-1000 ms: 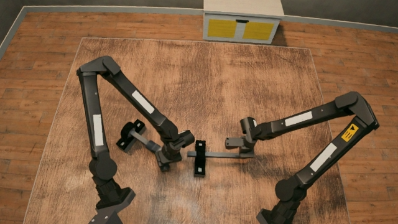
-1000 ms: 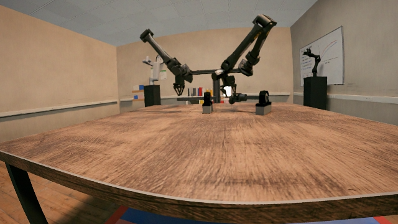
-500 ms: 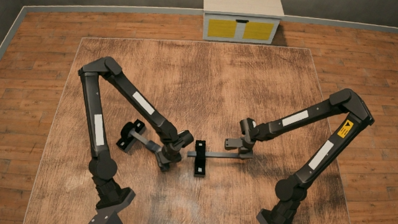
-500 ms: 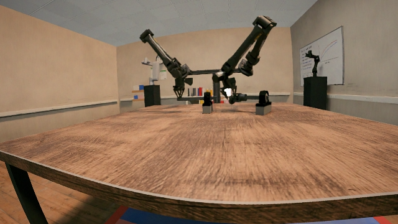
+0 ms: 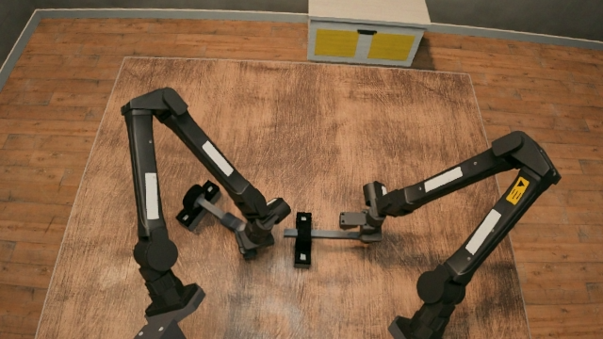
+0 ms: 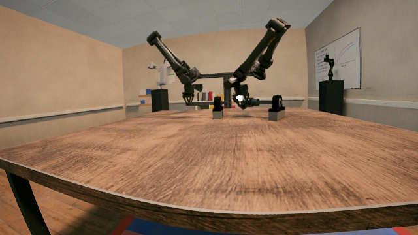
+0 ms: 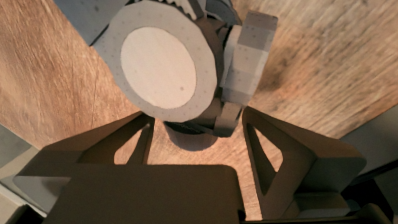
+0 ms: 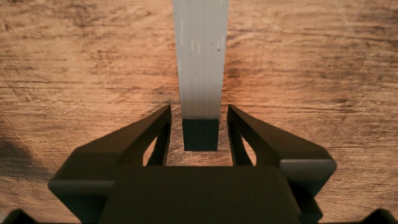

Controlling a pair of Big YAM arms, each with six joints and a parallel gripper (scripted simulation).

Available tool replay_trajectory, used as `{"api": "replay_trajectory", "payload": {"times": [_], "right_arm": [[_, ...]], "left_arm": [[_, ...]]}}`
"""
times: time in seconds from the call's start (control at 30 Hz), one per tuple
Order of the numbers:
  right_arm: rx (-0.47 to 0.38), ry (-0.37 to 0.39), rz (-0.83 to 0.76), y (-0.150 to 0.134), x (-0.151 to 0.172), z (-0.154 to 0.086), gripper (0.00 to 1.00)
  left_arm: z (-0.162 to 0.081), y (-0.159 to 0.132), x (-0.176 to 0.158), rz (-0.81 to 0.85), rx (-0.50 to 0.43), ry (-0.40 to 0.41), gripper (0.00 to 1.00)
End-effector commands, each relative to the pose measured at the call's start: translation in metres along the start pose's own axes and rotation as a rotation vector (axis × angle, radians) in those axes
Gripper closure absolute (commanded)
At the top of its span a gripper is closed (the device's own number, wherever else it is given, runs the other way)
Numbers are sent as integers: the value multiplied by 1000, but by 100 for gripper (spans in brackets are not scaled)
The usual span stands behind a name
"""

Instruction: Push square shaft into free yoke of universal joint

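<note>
The universal joint runs from a black bearing block to its free yoke, which angles towards the table front. My left gripper is open and straddles the free yoke; in the left wrist view the yoke's round face sits just beyond the spread fingers. The grey square shaft lies level through a black support block, its tip pointing at the yoke with a gap between them. My right gripper is open around the shaft's far end, with small gaps on both sides.
A white cabinet with yellow doors stands beyond the table's far edge. In the exterior view the support block and the bearing block stand far back on the table.
</note>
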State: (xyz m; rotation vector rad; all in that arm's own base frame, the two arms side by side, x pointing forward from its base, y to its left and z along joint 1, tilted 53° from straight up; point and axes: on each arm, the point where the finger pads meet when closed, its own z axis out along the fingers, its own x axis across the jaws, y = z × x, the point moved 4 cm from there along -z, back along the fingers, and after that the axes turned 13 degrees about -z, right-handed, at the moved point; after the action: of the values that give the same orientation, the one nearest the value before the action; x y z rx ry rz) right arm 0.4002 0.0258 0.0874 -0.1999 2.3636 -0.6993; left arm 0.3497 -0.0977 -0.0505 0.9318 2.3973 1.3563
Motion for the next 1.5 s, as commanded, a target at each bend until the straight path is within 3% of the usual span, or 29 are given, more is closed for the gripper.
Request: {"api": "replay_trajectory", "payload": {"times": [0.0, 0.23, 0.6, 1.2, 1.37, 1.47], "right_arm": [[-2, -27, -4, -1, -9, -3, 53], [-2, -24, -6, -1, -8, -3, 53], [-1, -17, 0, -1, -6, -2, 53], [-1, -17, 0, -1, -6, -2, 53], [-1, -17, 0, -1, -6, -2, 53], [-1, -17, 0, -1, -6, -2, 53]], "left_arm": [[7, -4, 6, 32, 2, 4, 25], [16, -4, 6, 32, 1, 5, 25], [9, -2, 1, 28, -3, -19, 25], [9, -2, -1, 24, -3, -22, 50], [9, -2, -1, 24, -3, -22, 50], [9, -2, 1, 21, -3, -16, 84]]}}
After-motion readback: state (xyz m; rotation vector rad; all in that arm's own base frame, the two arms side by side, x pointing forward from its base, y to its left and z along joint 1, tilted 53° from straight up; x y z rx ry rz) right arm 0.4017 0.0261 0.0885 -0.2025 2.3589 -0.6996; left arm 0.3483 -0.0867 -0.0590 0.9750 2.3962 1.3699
